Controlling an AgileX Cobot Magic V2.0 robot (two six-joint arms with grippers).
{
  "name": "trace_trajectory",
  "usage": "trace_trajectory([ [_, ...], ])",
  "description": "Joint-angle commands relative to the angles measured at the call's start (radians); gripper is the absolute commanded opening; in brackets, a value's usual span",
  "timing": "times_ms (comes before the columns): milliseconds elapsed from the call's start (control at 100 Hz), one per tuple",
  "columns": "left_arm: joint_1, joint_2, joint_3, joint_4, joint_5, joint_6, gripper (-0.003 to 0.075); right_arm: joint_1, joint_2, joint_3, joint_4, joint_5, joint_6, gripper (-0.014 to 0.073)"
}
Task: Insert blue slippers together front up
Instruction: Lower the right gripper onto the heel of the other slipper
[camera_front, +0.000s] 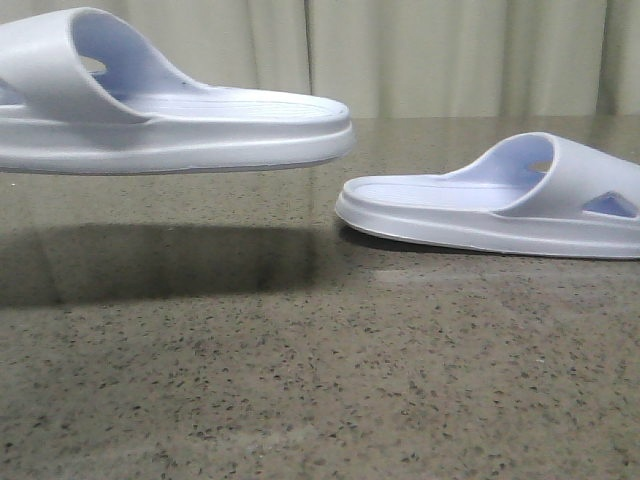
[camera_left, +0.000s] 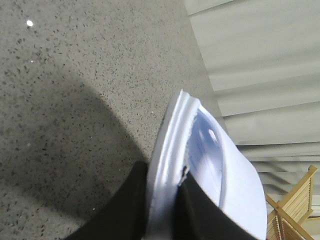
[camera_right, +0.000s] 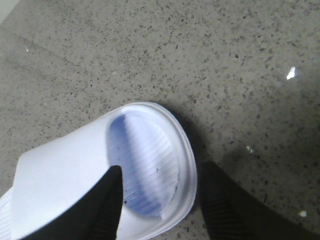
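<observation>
In the front view, one of the two blue slippers, the left slipper, fills the upper left of the frame. It hangs level above the speckled grey bench, clear of the surface, with its own dark shadow spread on the stone below it. Its strap sits at the far left edge of the frame and its open end points toward the centre.

The right slipper lies flat on the bench at the right of the frame, sole down, strap toward the right edge with a triangular cut-out showing. The two slippers are near each other but apart, with a gap between their facing ends. Pale pleated curtains close off the top of the frame.

In the left wrist view, the left gripper has its black jaws clamped on the edge of the lifted slipper's sole, one finger on each side of the rim, at the bottom centre of the frame. A wooden rack shows in the lower right corner.

In the right wrist view, the right gripper stands with its jaws apart, straddling the rim of the resting slipper at the lower centre of the frame: one finger lies over the ribbed footbed, the other outside the sole above the stone.
</observation>
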Motion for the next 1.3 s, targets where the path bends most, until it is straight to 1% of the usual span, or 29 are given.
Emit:
trace_trajectory([
  [0, -0.003, -0.004, -0.030, -0.028, -0.014, 0.001, 0.0016, -0.005, 0.018, -0.032, 0.015, -0.071, 0.000, 0.0298],
  [400, -0.003, 0.003, -0.030, -0.028, -0.014, 0.001, 0.0016, -0.005, 0.071, -0.032, 0.040, -0.107, 0.000, 0.0298],
  [1090, -0.003, 0.003, -0.030, -0.028, -0.014, 0.001, 0.0016, -0.005, 0.159, -0.032, 0.097, -0.108, 0.000, 0.0298],
  [1290, -0.003, 0.003, -0.030, -0.028, -0.014, 0.001, 0.0016, 0.024, 0.163, -0.032, 0.102, -0.110, 0.000, 0.0298],
])
